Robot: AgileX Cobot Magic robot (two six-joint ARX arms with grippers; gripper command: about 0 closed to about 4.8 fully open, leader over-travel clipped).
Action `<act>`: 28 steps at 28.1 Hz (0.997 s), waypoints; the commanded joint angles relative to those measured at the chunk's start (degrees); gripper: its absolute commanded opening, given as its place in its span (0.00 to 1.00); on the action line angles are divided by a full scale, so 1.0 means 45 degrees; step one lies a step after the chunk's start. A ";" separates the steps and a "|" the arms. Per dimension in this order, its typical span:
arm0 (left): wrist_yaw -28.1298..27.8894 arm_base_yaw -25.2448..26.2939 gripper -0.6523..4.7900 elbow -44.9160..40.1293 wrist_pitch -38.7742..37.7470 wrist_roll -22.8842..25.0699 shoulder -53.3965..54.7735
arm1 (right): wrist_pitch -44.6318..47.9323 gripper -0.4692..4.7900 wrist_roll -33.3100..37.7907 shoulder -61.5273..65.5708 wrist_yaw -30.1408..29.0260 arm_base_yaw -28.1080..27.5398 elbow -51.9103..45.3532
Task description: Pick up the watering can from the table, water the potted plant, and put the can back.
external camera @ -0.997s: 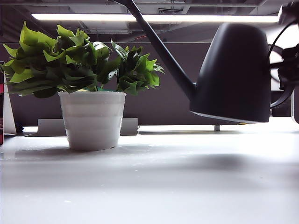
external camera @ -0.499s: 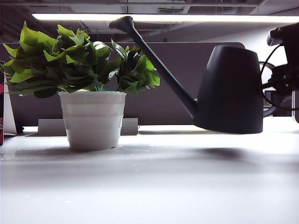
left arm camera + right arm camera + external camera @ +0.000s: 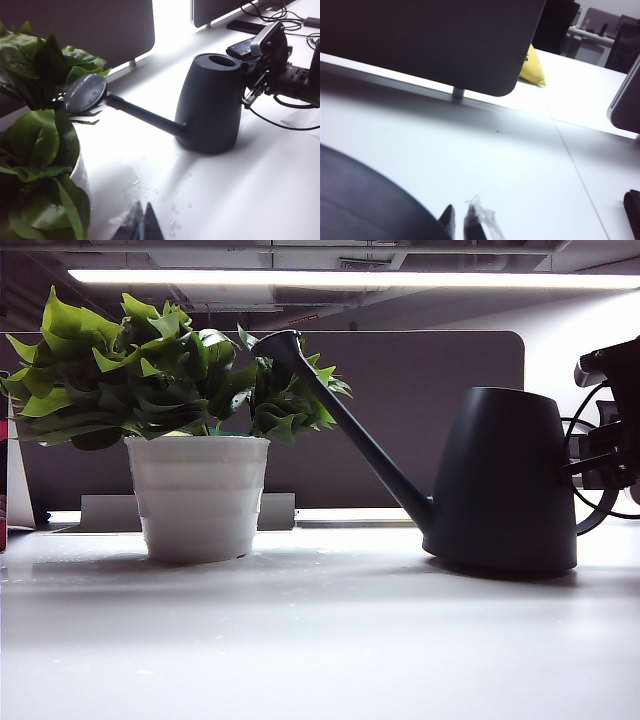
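I see the watering can (image 3: 505,480) standing on the bench (image 3: 320,640), right of the potted plant (image 3: 195,440). Right claw (image 3: 459,220) is closed at its handle; left claw (image 3: 141,223) closed, empty, near the plant.

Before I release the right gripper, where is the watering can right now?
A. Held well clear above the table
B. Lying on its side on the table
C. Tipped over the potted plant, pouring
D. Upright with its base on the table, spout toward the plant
D: the watering can stands upright with its base on the table, spout reaching toward the potted plant, while the right gripper is shut at its handle.
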 commanded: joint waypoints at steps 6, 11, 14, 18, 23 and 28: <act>0.0000 0.0015 0.11 0.0010 -0.0010 0.0049 0.0000 | 0.1370 0.08 0.0661 -0.0121 -0.0102 0.0015 0.0185; 0.0005 0.0015 0.11 0.0010 -0.0005 0.0044 0.0000 | 0.1302 0.40 0.1044 -0.0126 -0.0107 0.0019 0.0185; 0.0010 0.0015 0.11 0.0010 -0.0005 0.0044 0.0000 | 0.1103 0.64 0.1039 -0.0131 -0.0107 0.0019 0.0180; 0.0015 0.0015 0.11 0.0015 -0.0005 0.0039 -0.0005 | 0.0767 0.70 0.1039 -0.0257 -0.0107 0.0024 0.0092; 0.0015 0.0015 0.11 0.0015 -0.0005 0.0000 -0.0010 | 0.0355 0.68 0.1025 -0.1375 -0.0097 0.0029 -0.0933; 0.0005 0.0010 0.11 0.0015 -0.0010 -0.0131 -0.0223 | -0.1409 0.67 0.0976 -0.3473 -0.0044 0.0024 -0.2127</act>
